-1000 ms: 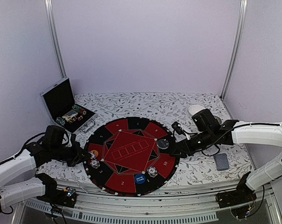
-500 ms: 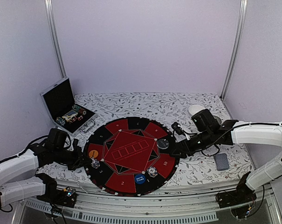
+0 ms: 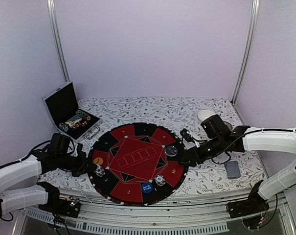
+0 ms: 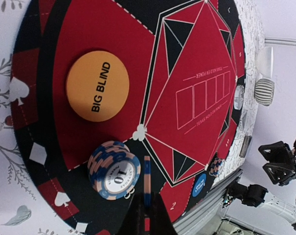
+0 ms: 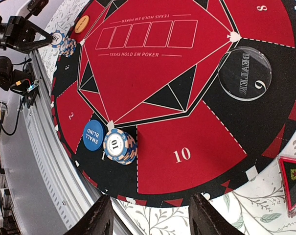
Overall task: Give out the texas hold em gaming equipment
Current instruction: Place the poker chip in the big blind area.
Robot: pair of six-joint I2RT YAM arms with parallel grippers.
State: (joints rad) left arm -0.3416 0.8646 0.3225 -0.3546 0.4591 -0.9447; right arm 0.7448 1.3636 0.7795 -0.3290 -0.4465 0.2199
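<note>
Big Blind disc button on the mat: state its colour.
The Big Blind disc button is orange with black lettering, clearest in the left wrist view.

Booth, pale lilac walls [image 3: 152,49].
Floral tablecloth [image 3: 138,107] under left gripper [image 3: 90,169]; metal posts [image 3: 57,39] far beyond; even light.

White-shelled arms [image 3: 267,138] — black joints, black wrists (thin black cables [image 3: 277,129]).

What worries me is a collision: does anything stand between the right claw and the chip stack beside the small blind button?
Nothing visible does. Only bare mat and tablecloth lie between the open right claw and the chip stack by the small blind button; the triangle marker sits well aside.
</note>
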